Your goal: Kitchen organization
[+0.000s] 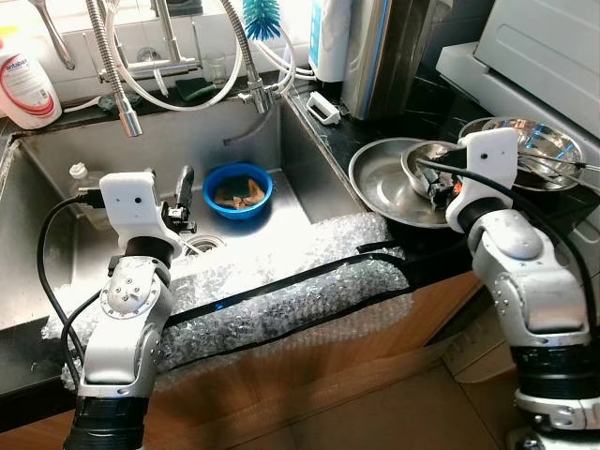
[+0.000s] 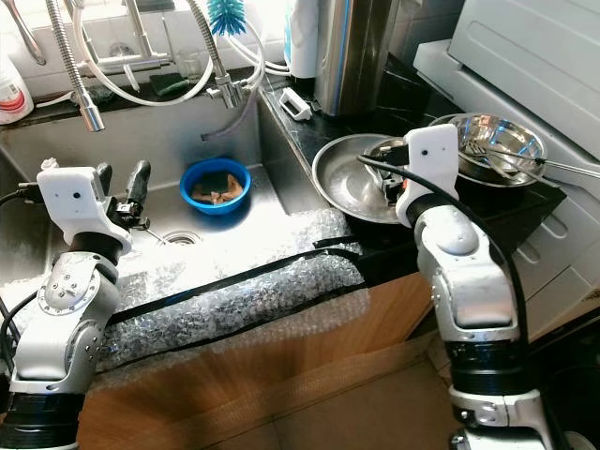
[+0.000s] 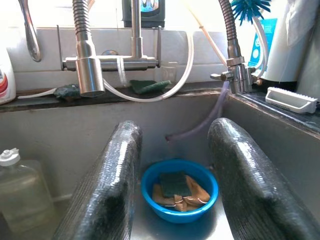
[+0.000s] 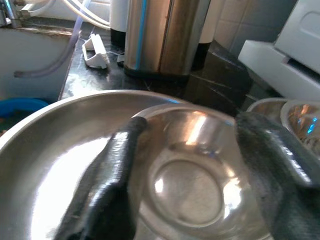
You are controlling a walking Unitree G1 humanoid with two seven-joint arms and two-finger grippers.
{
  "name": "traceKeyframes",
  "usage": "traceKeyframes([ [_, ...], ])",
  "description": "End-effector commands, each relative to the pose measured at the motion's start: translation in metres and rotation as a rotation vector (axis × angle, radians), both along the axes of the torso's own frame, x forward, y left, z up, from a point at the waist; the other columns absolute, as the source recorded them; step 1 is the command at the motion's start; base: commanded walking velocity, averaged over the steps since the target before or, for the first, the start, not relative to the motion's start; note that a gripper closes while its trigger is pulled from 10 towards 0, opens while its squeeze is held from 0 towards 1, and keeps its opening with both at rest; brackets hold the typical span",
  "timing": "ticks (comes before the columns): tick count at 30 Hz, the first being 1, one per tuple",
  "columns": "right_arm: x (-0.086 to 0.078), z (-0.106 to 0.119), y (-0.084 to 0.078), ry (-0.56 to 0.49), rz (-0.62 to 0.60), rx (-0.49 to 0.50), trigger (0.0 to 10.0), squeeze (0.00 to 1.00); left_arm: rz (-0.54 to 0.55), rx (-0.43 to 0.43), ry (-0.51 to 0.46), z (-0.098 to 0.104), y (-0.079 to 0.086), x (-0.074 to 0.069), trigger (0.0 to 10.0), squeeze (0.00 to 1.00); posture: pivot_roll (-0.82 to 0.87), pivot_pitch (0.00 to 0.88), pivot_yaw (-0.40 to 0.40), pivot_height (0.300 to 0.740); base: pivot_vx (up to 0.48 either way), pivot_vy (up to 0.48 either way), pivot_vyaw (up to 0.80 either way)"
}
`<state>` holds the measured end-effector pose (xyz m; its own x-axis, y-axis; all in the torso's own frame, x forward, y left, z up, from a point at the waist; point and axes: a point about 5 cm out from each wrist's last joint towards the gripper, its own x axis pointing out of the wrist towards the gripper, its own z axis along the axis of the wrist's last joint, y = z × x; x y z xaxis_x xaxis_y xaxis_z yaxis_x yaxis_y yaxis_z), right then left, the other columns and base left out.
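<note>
Kitchen counter (image 1: 375, 122), black stone, with a steel sink (image 1: 56, 178) set in it and bubble wrap (image 1: 281, 281) draped over the front edge.

Left eye view: blue bowl (image 1: 238, 191) sits on the sink floor near the drain, holding a sponge and brownish scraps. Left gripper (image 1: 184, 195) hangs over the sink just beside the bowl, not touching it. Soap bottle (image 1: 28, 84) on the back ledge, blue brush (image 1: 262, 16) above the faucet. On the counter to the right, a wide steel pan (image 1: 375, 178) with a small steel bowl (image 1: 424, 161) inside; a second steel bowl (image 1: 534, 141) with utensils lies further right.

Right eye view: same layout; right gripper (image 2: 394, 187) is over the pan, at the small bowl.

Left wrist view: both fingers (image 3: 107, 195) spread apart, nothing between them; the blue bowl is framed in the gap, beyond the tips. Clear bottle (image 3: 22, 192) stands in the sink to one side.

Right wrist view: fingers (image 4: 107, 185) wide apart, straddling the small bowl from above; contact with its rim unclear. Steel canister (image 4: 160, 35) stands behind on the counter.
</note>
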<state>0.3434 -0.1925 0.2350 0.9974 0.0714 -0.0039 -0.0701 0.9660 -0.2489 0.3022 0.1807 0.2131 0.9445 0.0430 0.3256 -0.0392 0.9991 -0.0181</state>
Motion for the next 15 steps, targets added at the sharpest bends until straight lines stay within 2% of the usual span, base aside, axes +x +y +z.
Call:
traceKeyframes([
  [1, 0.0045, 0.0070, -0.0010, -0.004, 0.010, -0.029, 10.0, 0.81, 0.001, 0.022, -0.016, 0.0058, -0.0010, -0.0002, 10.0, 0.00, -0.02, 0.109, 0.012, 0.740, 0.000, 0.000, 0.00],
  [2, 0.0058, 0.0091, -0.0020, -0.005, 0.009, -0.032, 10.0, 0.81, 0.000, 0.023, -0.017, 0.0061, -0.0009, 0.0000, 10.0, 0.00, -0.02, 0.110, 0.013, 0.740, 0.000, 0.000, 0.00],
  [3, 0.0068, 0.0109, -0.0023, -0.005, 0.013, -0.041, 10.0, 0.00, 0.000, 0.023, -0.017, 0.0062, -0.0008, 0.0001, 10.0, 0.00, -0.02, 0.112, 0.013, 0.740, 0.000, 0.000, 0.00],
  [6, 0.0093, 0.0146, 0.0005, 0.007, 0.051, -0.101, 10.0, 0.00, 0.000, 0.023, -0.017, 0.0068, -0.0007, 0.0006, 10.0, 0.00, -0.02, 0.114, 0.015, 0.740, 0.000, 0.000, 0.00],
  [15, 0.0092, 0.0135, 0.0073, 0.031, 0.124, -0.119, 10.0, 0.00, -0.002, 0.023, -0.019, 0.0088, -0.0002, 0.0010, 10.0, 0.00, -0.02, 0.118, 0.017, 0.740, 0.000, 0.000, 0.00],
])
